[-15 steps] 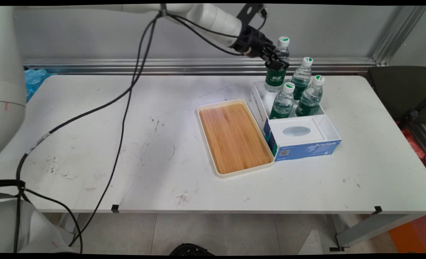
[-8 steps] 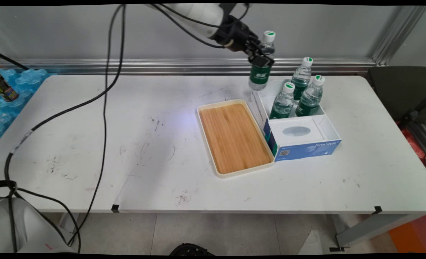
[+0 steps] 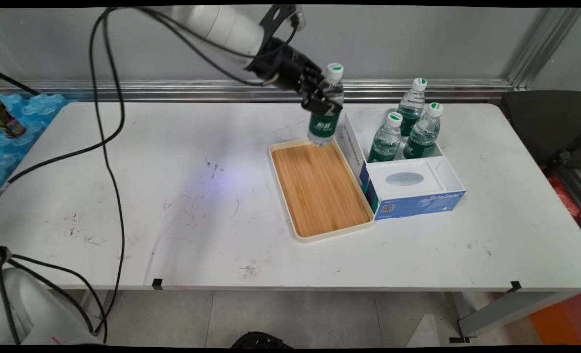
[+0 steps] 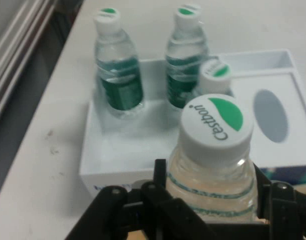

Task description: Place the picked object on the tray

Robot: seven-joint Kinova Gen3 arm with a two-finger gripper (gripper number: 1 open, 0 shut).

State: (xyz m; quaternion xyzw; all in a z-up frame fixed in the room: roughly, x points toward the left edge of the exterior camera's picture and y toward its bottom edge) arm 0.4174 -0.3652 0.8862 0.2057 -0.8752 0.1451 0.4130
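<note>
White counter (image 3: 123, 196), scuffed with dark marks, set against a grey wall with a metal rail along its far edge. Toward the right half, a bamboo-bottomed tray (image 3: 319, 189) with a cream rim, lying flat and lengthwise from far to near. Just beside the tray's right side, touching or nearly so, a white and blue box (image 3: 408, 196): far compartment open, near part topped by a white panel with an oval opening. Upright in the far compartment, three small water bottles (image 3: 387, 137) with green labels and white caps marked green. Above the tray's far edge, black claw (image 3: 319, 93) closed on a fourth bottle (image 3: 325, 117), gripped around the upper body just under the neck, cap standing clear above the fingers. Held bottle upright or nearly so, lifted off the counter, its base over the tray's far rim, left of the box and apart from the three inside. From the hand camera, held bottle's cap (image 4: 216, 122) close in front, black fingers (image 4: 162, 185) pressed against either side of its ribbed shoulder, boxed bottles (image 4: 119, 75) beyond. Black cables hanging over the counter's left part. Beyond the left edge, blue packaging (image 3: 15, 117).
</note>
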